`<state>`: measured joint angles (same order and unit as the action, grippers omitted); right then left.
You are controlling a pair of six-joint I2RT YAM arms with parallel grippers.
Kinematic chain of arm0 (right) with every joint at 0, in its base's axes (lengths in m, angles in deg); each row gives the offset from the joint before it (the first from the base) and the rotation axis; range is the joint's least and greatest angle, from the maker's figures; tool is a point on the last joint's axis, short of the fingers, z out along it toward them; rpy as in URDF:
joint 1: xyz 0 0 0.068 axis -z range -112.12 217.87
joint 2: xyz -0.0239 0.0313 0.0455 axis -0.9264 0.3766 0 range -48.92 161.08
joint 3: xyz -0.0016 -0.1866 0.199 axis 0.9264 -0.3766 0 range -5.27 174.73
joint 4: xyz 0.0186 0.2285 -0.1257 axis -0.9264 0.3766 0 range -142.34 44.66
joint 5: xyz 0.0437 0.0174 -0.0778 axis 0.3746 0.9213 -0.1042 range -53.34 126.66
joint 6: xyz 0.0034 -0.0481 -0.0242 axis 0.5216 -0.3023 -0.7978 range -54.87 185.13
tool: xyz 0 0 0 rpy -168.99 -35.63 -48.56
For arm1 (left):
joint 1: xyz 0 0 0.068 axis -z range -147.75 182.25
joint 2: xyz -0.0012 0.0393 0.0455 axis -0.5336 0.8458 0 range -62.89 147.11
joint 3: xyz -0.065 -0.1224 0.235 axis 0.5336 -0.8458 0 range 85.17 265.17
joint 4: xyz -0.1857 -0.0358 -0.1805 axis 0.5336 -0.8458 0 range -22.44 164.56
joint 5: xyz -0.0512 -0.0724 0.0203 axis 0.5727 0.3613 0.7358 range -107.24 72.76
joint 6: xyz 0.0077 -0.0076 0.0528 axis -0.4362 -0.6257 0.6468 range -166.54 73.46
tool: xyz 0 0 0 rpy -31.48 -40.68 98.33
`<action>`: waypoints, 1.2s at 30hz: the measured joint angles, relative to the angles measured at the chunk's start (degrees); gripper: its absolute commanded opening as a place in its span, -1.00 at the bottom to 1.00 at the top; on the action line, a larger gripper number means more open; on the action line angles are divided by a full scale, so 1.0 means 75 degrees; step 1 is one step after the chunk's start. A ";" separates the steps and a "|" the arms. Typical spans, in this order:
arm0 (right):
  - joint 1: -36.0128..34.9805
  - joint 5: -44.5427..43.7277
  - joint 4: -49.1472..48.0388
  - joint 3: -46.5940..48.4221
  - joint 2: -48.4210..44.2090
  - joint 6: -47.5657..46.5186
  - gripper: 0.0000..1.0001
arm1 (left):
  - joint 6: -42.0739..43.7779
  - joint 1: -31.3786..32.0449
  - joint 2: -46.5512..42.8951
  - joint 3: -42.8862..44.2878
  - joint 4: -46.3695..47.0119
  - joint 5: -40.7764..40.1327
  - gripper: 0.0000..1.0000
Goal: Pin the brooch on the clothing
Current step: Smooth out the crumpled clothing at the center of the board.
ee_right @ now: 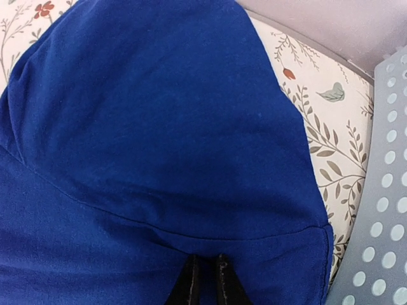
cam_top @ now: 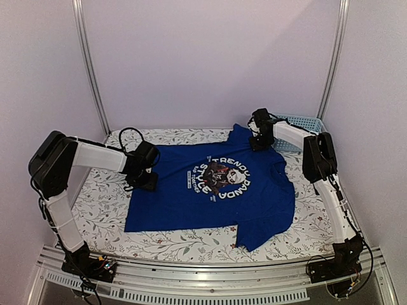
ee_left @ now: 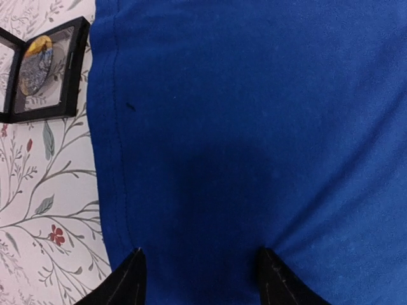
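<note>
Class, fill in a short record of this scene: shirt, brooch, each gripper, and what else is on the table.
T-shirt: blue, spread on floral tablecloth, print up
Brooch: in black case beside the shirt's hem, unpinned
Left gripper: open, over fabric near hem
Right gripper: shut, pinching fabric at a sleeve seam
Basket: pale blue, far right corner
</note>
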<state>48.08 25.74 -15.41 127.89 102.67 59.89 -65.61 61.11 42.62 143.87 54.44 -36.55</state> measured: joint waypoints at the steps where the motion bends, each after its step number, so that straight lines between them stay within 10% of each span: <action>1: 0.0015 0.0050 -0.0003 0.0003 0.0000 -0.0070 -0.75 | 0.0017 0.0000 0.0017 0.0020 0.0012 -0.0038 0.20; 13: -0.0128 0.0586 0.0420 -0.0691 -0.0898 -0.0396 -0.53 | 0.1037 0.0405 -0.0618 0.0236 0.0020 -0.0321 0.36; 23: -0.1014 0.0959 0.0017 -0.6271 -0.7012 0.1489 -0.46 | 0.3625 0.4500 -0.3611 -0.1443 0.3124 0.2375 0.48; 36: -0.2104 0.1154 0.0994 -1.2831 -1.1290 0.5627 -0.50 | 0.5572 0.6207 -0.0146 -0.0831 0.4106 0.3334 0.36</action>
<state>32.30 34.40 -7.96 31.65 18.00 102.10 -23.82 107.66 41.53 137.64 85.24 -11.55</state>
